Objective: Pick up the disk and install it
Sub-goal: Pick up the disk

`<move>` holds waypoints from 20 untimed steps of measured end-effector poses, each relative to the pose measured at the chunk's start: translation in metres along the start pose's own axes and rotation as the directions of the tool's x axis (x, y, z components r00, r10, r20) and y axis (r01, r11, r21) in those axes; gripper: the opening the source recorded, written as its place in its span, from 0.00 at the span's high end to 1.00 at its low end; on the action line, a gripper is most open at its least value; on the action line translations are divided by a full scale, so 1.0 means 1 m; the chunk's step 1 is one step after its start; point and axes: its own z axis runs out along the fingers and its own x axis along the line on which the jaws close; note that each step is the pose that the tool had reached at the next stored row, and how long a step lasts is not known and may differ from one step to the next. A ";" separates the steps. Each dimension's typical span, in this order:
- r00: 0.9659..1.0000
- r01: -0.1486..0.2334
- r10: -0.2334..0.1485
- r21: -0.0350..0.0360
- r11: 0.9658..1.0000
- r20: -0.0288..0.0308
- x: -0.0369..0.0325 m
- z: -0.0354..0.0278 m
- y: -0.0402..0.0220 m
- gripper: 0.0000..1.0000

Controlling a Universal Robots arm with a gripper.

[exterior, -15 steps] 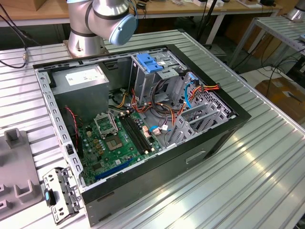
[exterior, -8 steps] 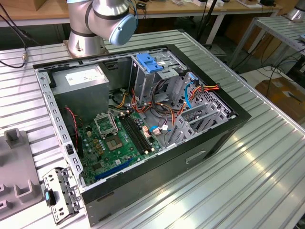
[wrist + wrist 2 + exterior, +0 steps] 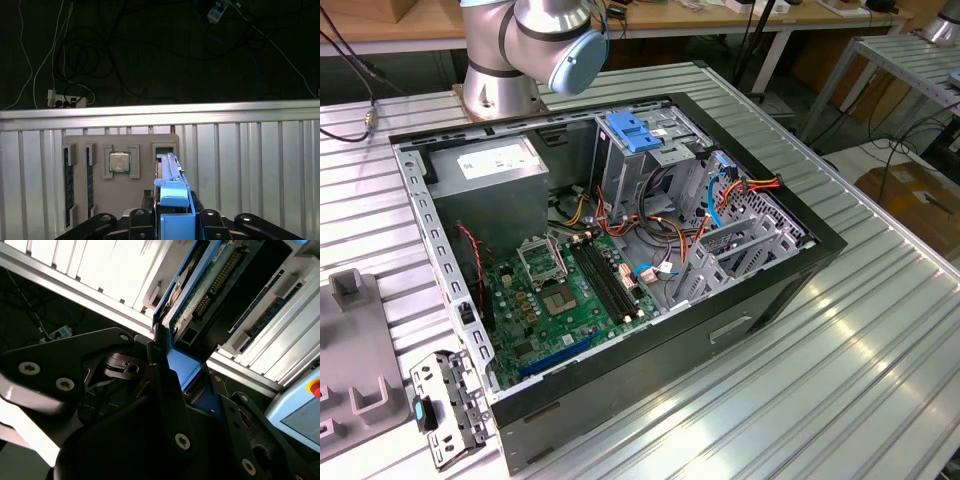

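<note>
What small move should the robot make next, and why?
Probably a move sideways towards the computer case: the hand seems closed on the disk, whose far end already hangs clear above the grey holder, so going sideways shouldn't jam it.

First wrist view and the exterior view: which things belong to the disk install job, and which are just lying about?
Job: disk, gripper closed on its blue rail, drive cage, computer case.
Lying about: processor chip and memory sticks in the grey tray, power supply, loose bracket on the table.
</note>
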 end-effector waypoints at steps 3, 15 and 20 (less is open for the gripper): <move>1.000 0.000 0.000 0.000 1.000 0.000 0.0000 -0.0021 0.0000 0.63; 1.000 0.000 0.000 0.000 1.000 0.000 0.0001 -0.0120 0.0000 0.63; 1.000 0.000 0.000 0.000 1.000 0.000 0.0001 -0.0124 0.0000 0.63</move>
